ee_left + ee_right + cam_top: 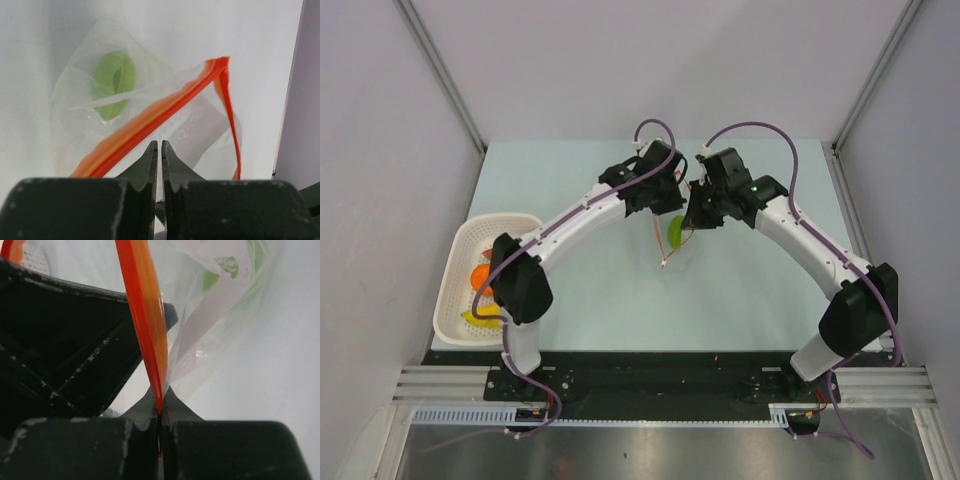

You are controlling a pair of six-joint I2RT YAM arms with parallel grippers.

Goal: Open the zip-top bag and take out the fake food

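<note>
1. Small clear crinkly plastic zip-top bag (672, 240): held up above the pale tabletop (620, 310), between the two hands at mid-table, its body hanging toward the near edge.
2. Thin red zip strip (150, 117) along the bag's mouth: in the left wrist view its two halves meet at one corner and spread apart from there, so the mouth reads as partly open.
3. Left hand (160, 150): jaws almost together, the tips in front of the bag's open mouth. The film at the tips is hard to make out, so whether they pinch the clear lip or hold nothing can't be told.
4. Right hand (160, 405): closed on the strip itself, which runs straight up out of its jaws. The left hand's black body sits just beside it.
5. Flat green plastic toy piece (115, 82): inside the bag, low in the pouch, beyond the strip from both hands.
6. White perforated basket (460, 240): at the left edge, well apart from the bag, holding an orange-red toy piece (480, 275) and a yellow toy banana (480, 320).
7. Governing relation: the hands face each other from left and right with the strip between them, equally near. Widening the mouth calls for a pull across the strip's long axis.
</note>
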